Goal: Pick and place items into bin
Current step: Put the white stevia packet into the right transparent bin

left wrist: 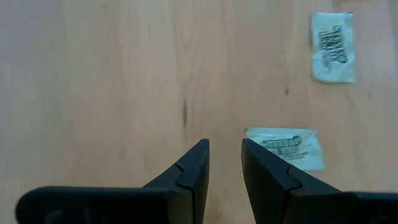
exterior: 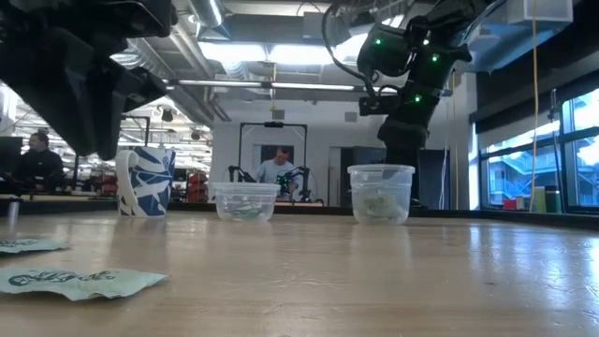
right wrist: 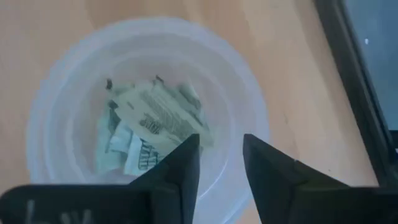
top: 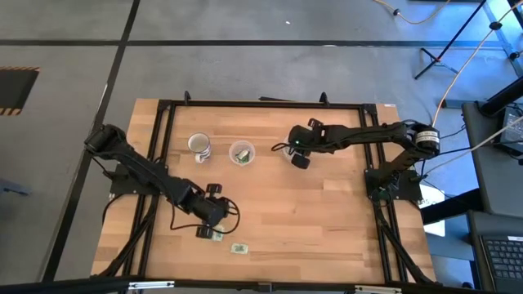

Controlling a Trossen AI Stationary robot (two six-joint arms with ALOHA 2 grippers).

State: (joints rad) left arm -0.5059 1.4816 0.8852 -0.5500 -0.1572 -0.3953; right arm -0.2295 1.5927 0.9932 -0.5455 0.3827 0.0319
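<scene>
- Two pale-green packets lie on the bare wood near the table's front edge: one packet (left wrist: 287, 147) sits just beside the left gripper (left wrist: 225, 163), below the fingertips and off to the side of the gap, not in it; the other packet (left wrist: 334, 46) lies farther out on that same side, apart from the first.
- The left gripper's fingers stand slightly parted with nothing between them, hanging low over the wood.
- A heap of packets (right wrist: 152, 130) lies in the bottom of a clear cup (right wrist: 252, 93), directly below the right gripper (right wrist: 221, 163).
- The right gripper's fingers are parted and pinch nothing, hovering over the cup's mouth.
- From above, a second clear cup (top: 241, 153) holding packets and a blue-patterned mug (top: 199, 146) stand in a row beside the first cup, toward the table's back.
- Open wood lies between that row and the left gripper; a black frame (top: 261, 104) runs along the table's edges.
</scene>
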